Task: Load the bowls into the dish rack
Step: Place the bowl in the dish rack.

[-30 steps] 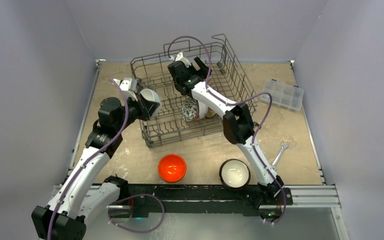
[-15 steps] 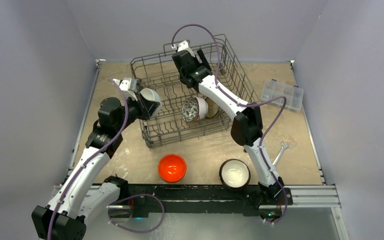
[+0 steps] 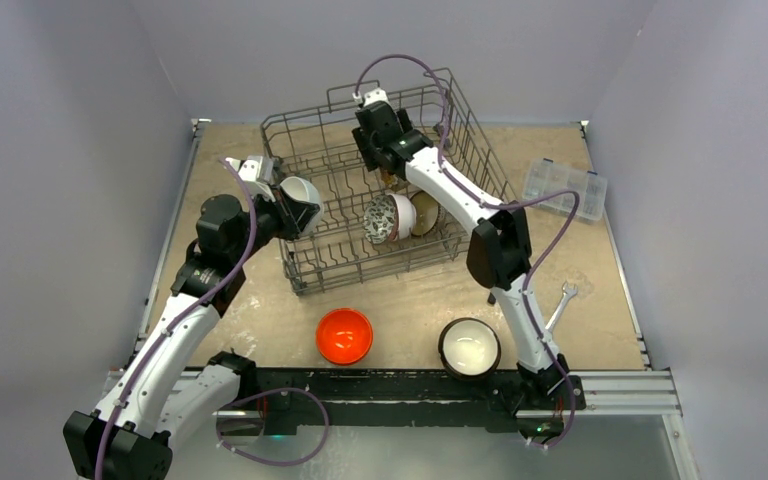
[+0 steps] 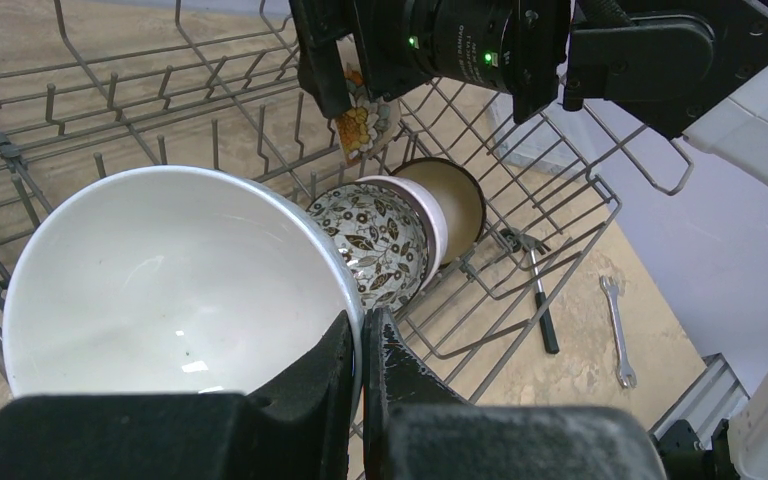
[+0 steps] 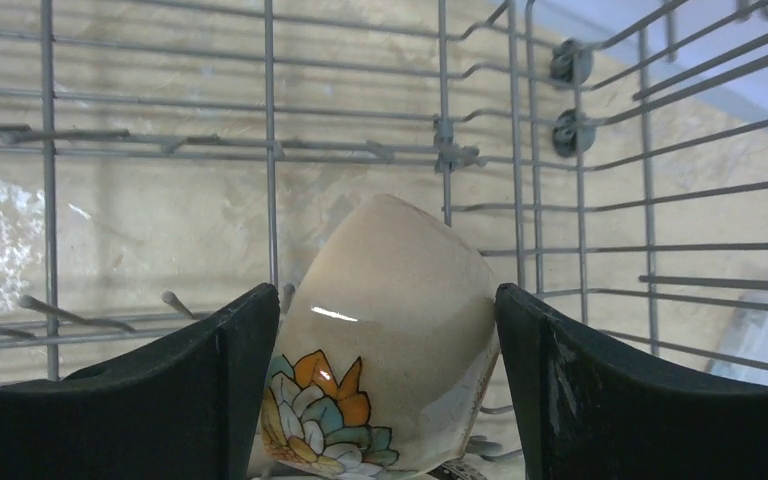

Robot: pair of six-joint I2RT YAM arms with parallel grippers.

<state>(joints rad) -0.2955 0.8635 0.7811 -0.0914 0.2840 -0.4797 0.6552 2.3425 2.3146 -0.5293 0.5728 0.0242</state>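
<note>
Dark-grey wire dish rack on a sandy, mottled table. Left gripper is pinched tight on the rim of a glossy white ceramic bowl at the rack's left side. Right gripper is spread wide around a smooth cream floral-painted bowl tilted inside the rack; contact unclear. Since a second ago the right arm turned its gripper; the left is unchanged.
</note>
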